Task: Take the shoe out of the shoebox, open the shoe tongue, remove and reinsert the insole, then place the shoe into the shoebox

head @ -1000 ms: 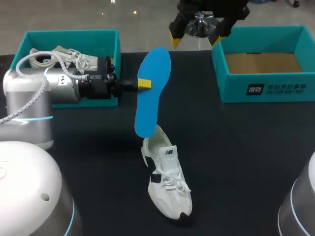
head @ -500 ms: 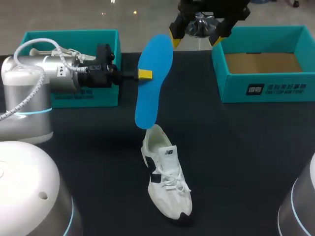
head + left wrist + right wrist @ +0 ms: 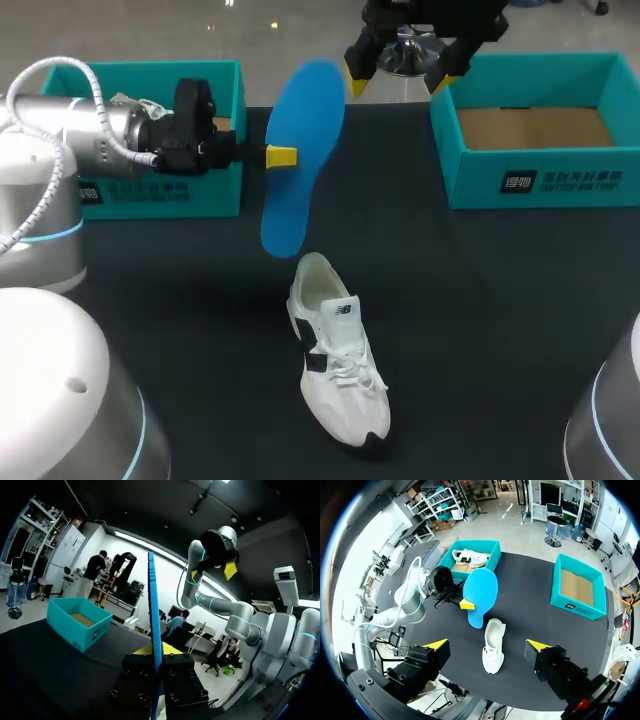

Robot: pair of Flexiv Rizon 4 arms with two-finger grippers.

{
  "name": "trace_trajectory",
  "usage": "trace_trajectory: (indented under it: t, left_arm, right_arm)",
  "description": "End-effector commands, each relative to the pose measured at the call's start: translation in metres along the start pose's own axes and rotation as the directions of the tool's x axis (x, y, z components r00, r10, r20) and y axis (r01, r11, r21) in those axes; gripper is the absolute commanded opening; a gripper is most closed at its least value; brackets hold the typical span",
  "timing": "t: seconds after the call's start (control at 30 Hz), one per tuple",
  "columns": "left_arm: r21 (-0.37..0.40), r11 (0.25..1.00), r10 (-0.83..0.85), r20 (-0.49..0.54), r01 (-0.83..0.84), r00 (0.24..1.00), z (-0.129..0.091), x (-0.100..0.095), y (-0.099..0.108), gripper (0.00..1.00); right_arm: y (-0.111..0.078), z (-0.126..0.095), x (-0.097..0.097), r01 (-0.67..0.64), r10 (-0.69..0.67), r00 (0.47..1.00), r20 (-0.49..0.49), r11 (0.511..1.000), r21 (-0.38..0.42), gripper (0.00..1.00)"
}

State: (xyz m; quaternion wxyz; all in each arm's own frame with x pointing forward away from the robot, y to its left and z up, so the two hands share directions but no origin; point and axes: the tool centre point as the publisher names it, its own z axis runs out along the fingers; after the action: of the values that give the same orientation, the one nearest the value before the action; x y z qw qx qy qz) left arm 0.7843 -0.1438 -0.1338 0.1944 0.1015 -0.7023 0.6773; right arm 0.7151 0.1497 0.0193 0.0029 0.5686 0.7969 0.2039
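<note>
A white shoe lies on the black table, toe toward the front; from above it shows as the shoe. Just above and left of its heel hangs a blue insole, steeply tilted, clear of the shoe. My left gripper is shut on the insole's edge; the left wrist view shows the insole edge-on between the yellow tips of the left gripper. My right gripper hovers open high over the table's far edge, nothing between its fingers. The right gripper looks down on the insole.
A teal shoebox at the back left holds a second white shoe. An empty teal shoebox stands at the back right, also seen as the box and the box.
My left arm has drawn back to the left, carrying the insole left and slightly up, away from the shoe's heel. The right gripper and the shoe have not moved.
</note>
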Motion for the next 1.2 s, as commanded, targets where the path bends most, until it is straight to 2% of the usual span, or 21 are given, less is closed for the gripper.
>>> trace_trajectory:
  t: [0.03, 0.23, 0.3, 0.33, 0.97, 1.07, 1.2]
  left_arm:
    - [0.0, 0.947, 0.32, -0.042, -0.32, 0.947, -0.001, 0.004, 0.003, 0.0]
    - [0.042, 0.947, 0.321, -0.012, -0.32, 0.947, -0.005, 0.012, 0.008, 0.0]
    - [0.026, 0.955, 0.296, -0.002, -0.296, 0.955, -0.006, 0.012, 0.013, 0.0]
    - [0.001, 0.974, 0.228, 0.001, -0.228, 0.974, -0.005, 0.011, 0.018, 0.0]
    - [0.001, 0.974, 0.228, 0.001, -0.228, 0.974, -0.005, 0.011, 0.018, 0.0]
    - [-0.066, 0.891, 0.447, -0.054, -0.45, 0.893, -0.002, 0.017, 0.006, 0.0]
    - [-0.035, 0.795, 0.602, -0.077, -0.606, 0.794, -0.005, 0.02, 0.004, 0.0]
  right_arm:
    - [0.002, 0.0, 0.001, -0.001, 0.001, 1.0, 0.002, 1.0, 0.003, 1.0]
    - [0.002, 0.0, 0.001, -0.001, 0.001, 1.0, 0.002, 1.0, 0.003, 1.0]
    - [0.002, 0.0, 0.001, -0.001, 0.001, 1.0, 0.002, 1.0, 0.003, 1.0]
    - [0.002, 0.0, 0.001, -0.001, 0.001, 1.0, 0.002, 1.0, 0.003, 1.0]
    - [0.002, 0.0, 0.001, -0.001, 0.001, 1.0, 0.002, 1.0, 0.003, 1.0]
    - [0.002, 0.0, 0.001, -0.001, 0.001, 1.0, 0.002, 1.0, 0.003, 1.0]
    - [0.002, 0.0, 0.001, -0.001, 0.001, 1.0, 0.002, 1.0, 0.003, 1.0]
